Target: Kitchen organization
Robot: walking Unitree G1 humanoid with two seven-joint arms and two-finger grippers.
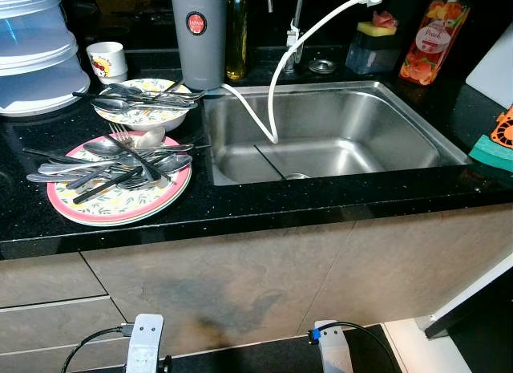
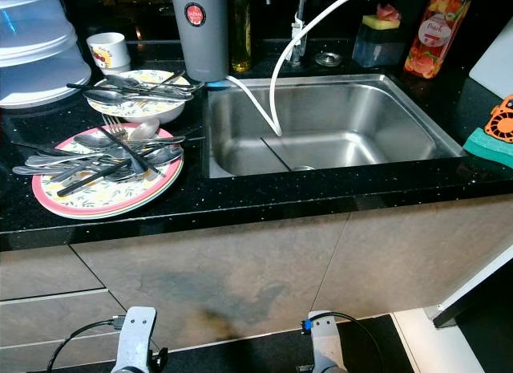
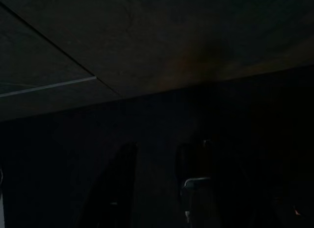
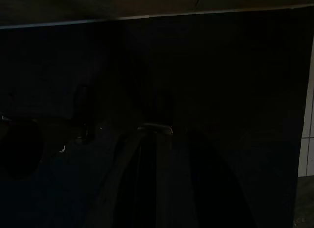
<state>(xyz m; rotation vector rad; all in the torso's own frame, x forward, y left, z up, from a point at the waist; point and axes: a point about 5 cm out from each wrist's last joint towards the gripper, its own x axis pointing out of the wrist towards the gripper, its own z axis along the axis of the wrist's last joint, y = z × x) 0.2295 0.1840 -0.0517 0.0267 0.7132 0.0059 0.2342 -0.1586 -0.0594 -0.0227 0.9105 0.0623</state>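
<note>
Right now both arms hang low by the cupboard; I cannot tell if their jaws are open. Spoons lie piled on a plate left of the sink. Best lift one spoon slowly, so the pile stays put.

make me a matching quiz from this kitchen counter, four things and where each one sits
Things:
1. white cup
2. white hose
3. cutlery
4. soap bottle

Places:
A. piled on the pink-rimmed plates
B. behind the sink's right corner
C. hanging down into the sink
D. behind the floral bowl, at the counter's left

Pairs: 1-D, 2-C, 3-A, 4-B
</note>
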